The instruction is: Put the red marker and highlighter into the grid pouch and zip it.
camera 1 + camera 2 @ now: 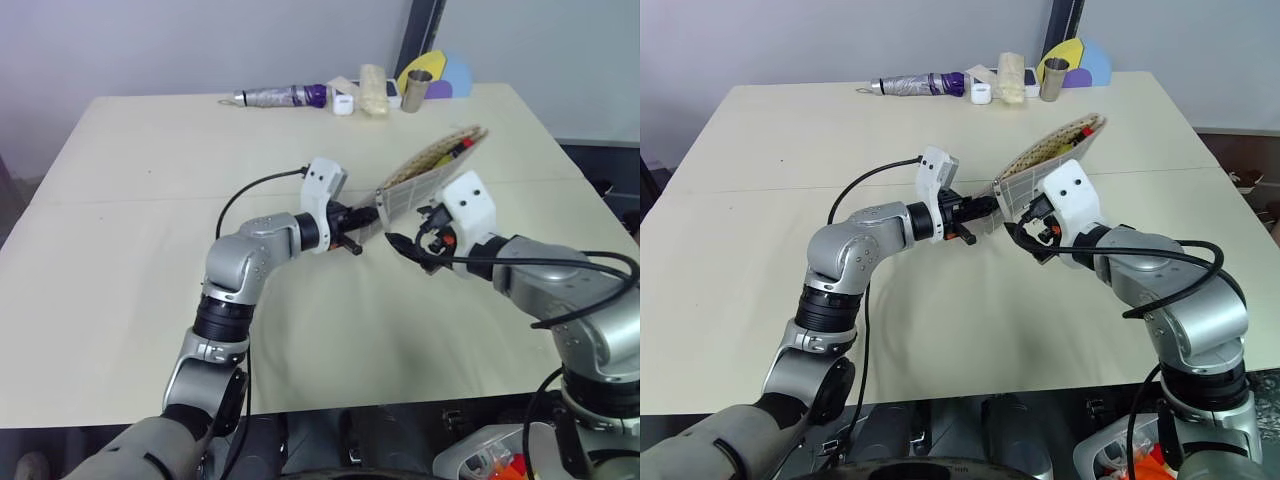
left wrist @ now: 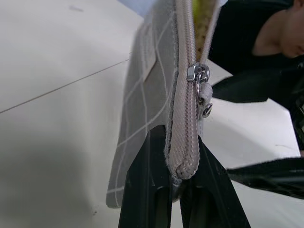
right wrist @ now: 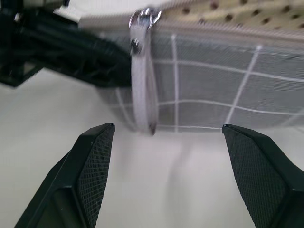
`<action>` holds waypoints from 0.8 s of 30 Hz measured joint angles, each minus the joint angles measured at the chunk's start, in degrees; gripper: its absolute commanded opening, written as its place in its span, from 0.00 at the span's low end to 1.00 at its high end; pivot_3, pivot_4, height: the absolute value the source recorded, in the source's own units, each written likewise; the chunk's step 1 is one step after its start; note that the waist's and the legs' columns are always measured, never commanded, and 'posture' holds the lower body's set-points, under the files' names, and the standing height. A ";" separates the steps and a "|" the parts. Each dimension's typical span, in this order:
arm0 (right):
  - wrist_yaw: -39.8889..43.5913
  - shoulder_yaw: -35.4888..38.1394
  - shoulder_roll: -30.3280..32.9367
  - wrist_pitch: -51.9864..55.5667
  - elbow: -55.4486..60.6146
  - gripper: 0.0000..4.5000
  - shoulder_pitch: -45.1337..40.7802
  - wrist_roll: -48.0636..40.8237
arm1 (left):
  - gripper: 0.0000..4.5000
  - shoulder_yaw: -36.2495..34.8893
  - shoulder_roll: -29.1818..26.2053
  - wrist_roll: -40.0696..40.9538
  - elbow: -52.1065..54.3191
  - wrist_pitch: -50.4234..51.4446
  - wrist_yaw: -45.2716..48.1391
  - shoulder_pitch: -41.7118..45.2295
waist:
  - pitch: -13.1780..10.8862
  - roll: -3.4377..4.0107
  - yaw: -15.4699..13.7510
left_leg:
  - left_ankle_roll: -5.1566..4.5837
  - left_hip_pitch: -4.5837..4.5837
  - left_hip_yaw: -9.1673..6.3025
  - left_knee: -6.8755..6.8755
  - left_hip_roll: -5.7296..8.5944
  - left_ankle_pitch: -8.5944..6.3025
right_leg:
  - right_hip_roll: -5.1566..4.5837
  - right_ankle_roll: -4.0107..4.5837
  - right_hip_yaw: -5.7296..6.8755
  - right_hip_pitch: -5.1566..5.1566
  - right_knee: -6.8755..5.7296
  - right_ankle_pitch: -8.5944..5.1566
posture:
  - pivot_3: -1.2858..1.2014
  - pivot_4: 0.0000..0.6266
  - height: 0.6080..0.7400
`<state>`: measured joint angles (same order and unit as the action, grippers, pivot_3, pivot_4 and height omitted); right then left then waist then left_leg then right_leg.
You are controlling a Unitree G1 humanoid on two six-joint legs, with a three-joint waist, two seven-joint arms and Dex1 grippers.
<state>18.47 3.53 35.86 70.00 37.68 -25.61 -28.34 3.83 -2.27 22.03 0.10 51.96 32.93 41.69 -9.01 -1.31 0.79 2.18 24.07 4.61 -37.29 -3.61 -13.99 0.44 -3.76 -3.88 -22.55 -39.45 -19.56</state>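
From the head camera, the grid pouch (image 1: pixel 428 172) is held up off the table (image 1: pixel 140 200), slanting from its near-left end up toward the far right. The left gripper (image 1: pixel 362 228) is clamped shut on that near-left end. The pouch mouth gapes along the top edge, and a red tip, probably the red marker (image 1: pixel 462 145), pokes out at the far-right end. The right gripper (image 1: pixel 405 245) sits just near of the pouch's lower corner, close beside the left one. A folded umbrella (image 1: pixel 280 96), a metal cup (image 1: pixel 416 90) and small items lie along the table's far edge.

In the left wrist view, the two black fingers (image 2: pixel 142 190) pinch the closed end of the zipper, with the slider and its pull strap (image 2: pixel 204 92) just beyond.

In the right wrist view, the fingers (image 3: pixel 90 166) stand wide apart, gripping nothing; the pull strap (image 3: pixel 144 90) hangs between them, apart from both.
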 measured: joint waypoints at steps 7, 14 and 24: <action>-1.24 -1.14 -5.21 -1.74 -3.28 0.53 -0.19 0.37 | 0.00 1.16 0.17 1.14 0.89 0.47 -0.80 -0.48 | 0.00 0.00 0.05 | 0.00 0.01 0.00 0.00 0.00 0.00 | 0.00 0.00 0.00 -0.02 -0.01 0.00 | 0.52 0.24 1.00; -1.05 -2.11 -4.99 -2.41 -4.49 0.02 -0.20 1.24 | 0.00 1.33 -0.59 1.44 1.08 0.43 -1.53 -0.73 | 0.00 0.00 0.08 | -0.02 0.02 0.00 0.01 0.00 -0.01 | 0.01 0.00 0.00 -0.03 0.00 0.00 | 0.52 0.24 1.00; 4.51 0.93 8.53 -1.98 -2.78 0.02 -1.07 1.11 | 0.00 13.62 -13.04 -10.63 -1.65 -21.13 4.82 -3.67 | 0.01 0.02 0.09 | -0.06 0.02 0.04 0.06 0.00 -0.04 | -0.01 0.01 -0.02 -0.08 0.01 0.00 | 0.52 0.24 1.00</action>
<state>22.98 4.47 44.39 68.01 34.90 -26.68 -27.23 17.45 -15.32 11.40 -1.55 30.83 37.76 38.02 -9.00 -1.29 0.88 2.11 24.09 4.65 -37.22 -3.61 -14.03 0.43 -3.75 -3.91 -22.62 -39.44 -19.55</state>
